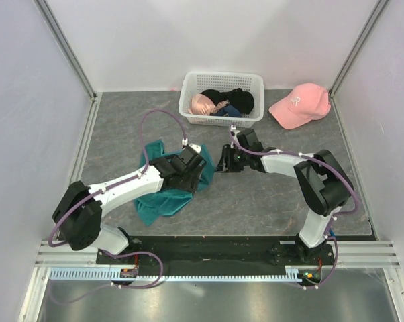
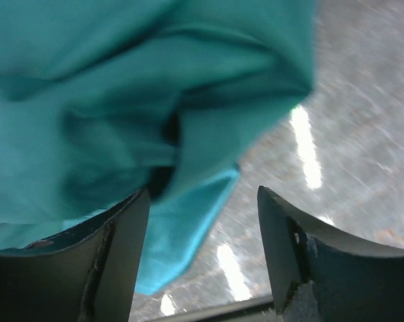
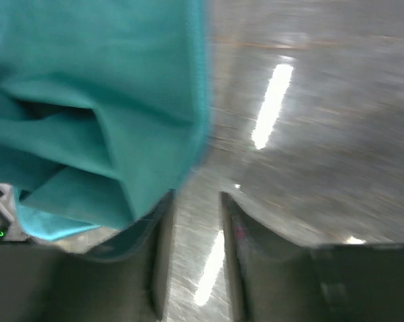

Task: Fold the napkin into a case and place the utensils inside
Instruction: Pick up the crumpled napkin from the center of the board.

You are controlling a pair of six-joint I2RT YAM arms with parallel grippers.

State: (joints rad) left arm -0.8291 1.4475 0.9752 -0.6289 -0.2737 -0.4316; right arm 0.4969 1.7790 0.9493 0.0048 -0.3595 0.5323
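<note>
The teal-green napkin (image 1: 158, 201) lies crumpled in a heap on the grey table, mostly under my left arm, not as a flat strip. My left gripper (image 1: 192, 173) hovers over its right part. In the left wrist view the napkin (image 2: 121, 100) fills the upper left, and a loose corner hangs by the left finger of the open left gripper (image 2: 203, 201). My right gripper (image 1: 222, 159) is at the napkin's right edge. In the right wrist view it (image 3: 196, 201) is open by a narrow gap over bare table, with the napkin (image 3: 88, 100) beside its left finger. The utensils are out of view.
A white lattice basket (image 1: 188, 87) with black and pink garments stands at the back centre. A pink baseball cap (image 1: 299, 104) lies to its right. White walls and metal rails close in the grey table (image 1: 269, 201) on three sides.
</note>
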